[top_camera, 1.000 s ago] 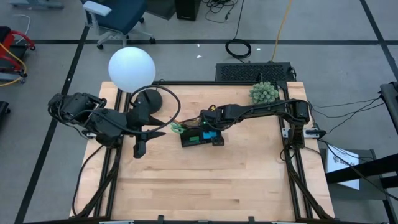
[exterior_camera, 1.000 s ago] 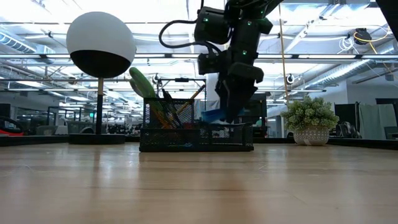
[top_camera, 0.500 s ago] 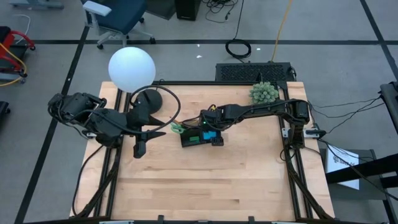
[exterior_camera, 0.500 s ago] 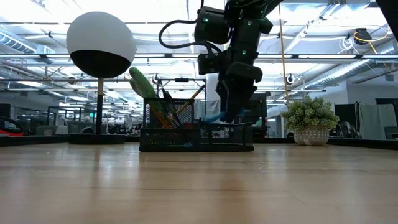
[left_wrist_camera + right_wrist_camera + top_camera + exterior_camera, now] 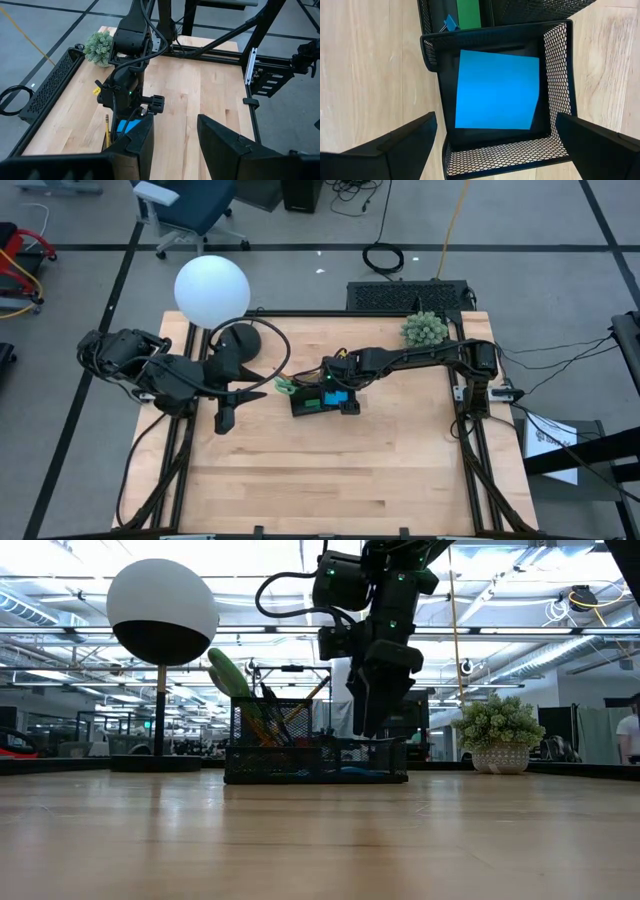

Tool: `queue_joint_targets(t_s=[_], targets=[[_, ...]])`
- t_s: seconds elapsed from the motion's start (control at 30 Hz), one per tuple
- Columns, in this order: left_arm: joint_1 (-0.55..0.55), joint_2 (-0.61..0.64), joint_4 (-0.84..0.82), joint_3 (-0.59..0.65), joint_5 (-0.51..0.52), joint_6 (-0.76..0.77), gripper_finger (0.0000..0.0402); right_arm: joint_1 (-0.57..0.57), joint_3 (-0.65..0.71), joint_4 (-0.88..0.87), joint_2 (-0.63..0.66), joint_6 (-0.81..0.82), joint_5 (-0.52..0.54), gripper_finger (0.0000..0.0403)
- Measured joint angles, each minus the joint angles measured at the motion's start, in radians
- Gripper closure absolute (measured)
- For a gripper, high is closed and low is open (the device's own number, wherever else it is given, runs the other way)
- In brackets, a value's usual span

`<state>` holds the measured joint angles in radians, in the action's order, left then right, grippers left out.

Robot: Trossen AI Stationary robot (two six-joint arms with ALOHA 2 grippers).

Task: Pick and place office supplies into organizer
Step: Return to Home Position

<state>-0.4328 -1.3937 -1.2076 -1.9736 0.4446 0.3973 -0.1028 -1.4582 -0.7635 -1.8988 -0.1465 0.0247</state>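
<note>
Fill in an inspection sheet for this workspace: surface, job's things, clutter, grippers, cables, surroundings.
Surface: wooden table on a black frame.
Job's things: organizer mid-table; blue pad flat in one compartment; blue clip in the next; pencils and scissors upright in the tall section.
Clutter: lamp by the left arm; plant near the right arm's base.
Grippers: right gripper open, empty, above the pad; left gripper open, empty, near the lamp.
Cables: black coil and yellow cable on the floor.
Surroundings: chair beyond the table; a person at the low view's edge.
</note>
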Motion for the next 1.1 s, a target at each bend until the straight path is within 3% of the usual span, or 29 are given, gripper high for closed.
queue_joint_targets(t_s=[0.5, 0.7, 1.1], targets=[[0.000, 0.000, 0.012, 0.000, 0.000, 0.027, 0.0256, 0.000, 0.000, -0.056, 0.029, 0.031, 0.002, 0.0007], [0.000, 0.000, 0.062, 0.000, -0.001, 0.080, 0.0256, 0.000, 0.000, -0.058, 0.091, 0.058, 0.002, 0.0007], [0.000, 0.000, 0.050, 0.000, -0.029, 0.072, 0.0256, 0.018, 0.000, -0.044, 0.264, 0.258, 0.001, 0.0007]])
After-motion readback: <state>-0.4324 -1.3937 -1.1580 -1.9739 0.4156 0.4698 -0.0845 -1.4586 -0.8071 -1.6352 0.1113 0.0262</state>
